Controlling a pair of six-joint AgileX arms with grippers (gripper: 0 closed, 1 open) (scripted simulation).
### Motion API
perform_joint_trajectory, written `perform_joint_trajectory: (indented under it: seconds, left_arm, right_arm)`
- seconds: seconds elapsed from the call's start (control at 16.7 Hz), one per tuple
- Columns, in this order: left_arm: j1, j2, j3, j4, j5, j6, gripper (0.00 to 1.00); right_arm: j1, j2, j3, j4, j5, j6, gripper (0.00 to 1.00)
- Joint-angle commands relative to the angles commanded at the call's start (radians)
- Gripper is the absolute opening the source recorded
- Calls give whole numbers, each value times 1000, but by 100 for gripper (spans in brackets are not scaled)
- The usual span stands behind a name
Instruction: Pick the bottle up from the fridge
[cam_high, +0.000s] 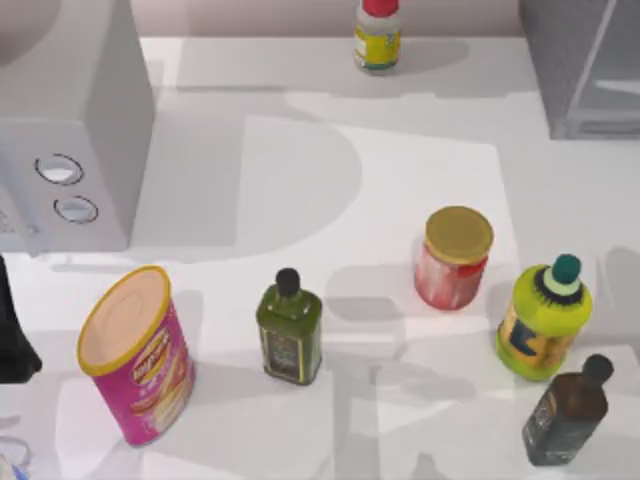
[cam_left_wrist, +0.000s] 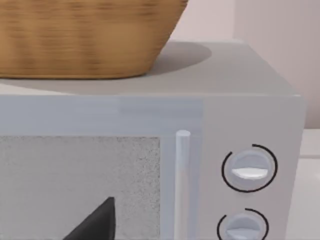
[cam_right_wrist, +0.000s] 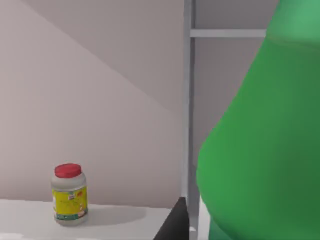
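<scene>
White tabletop (cam_high: 420, 180) holds six containers: four bottles, one jar, one can. Grey fridge (cam_high: 585, 65) stands at two o'clock; the bright green bottle (cam_right_wrist: 260, 150) looms against its frame, beside the right gripper. Either gripper's opening: cannot tell.

White table (cam_high: 420, 170), pinkish wall (cam_right_wrist: 75, 100)

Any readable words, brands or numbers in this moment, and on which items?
None can be read.
Pink can: label print blurred.
Red-capped white bottle: yellow label too small.
Olive bottle, yellow-green bottle, dark bottle: labels blurred.
Microwave dials: only black arcs.
</scene>
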Motion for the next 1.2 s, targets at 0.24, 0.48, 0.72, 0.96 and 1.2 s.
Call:
perform_joint_trajectory:
  seconds: [0.24,0.48,0.72,0.96,1.2]
  left_arm:
    - [0,0,0,0,0,0,100]
    - [0,0,0,0,0,0,100]
    - [0,0,0,0,0,0,100]
    - [0,0,0,0,0,0,100]
    - [0,0,0,0,0,0,100]
  right_arm:
    - [-20,-198,-123,-190,56,-12,0]
    - [-32,-236,-146,-227,73,-17,0]
    - [-29,-238,-130,-225,69,-15,0]
    - [28,-140,-58,-189,74,0,0]
    - [136,117,132,-88,115,26,0]
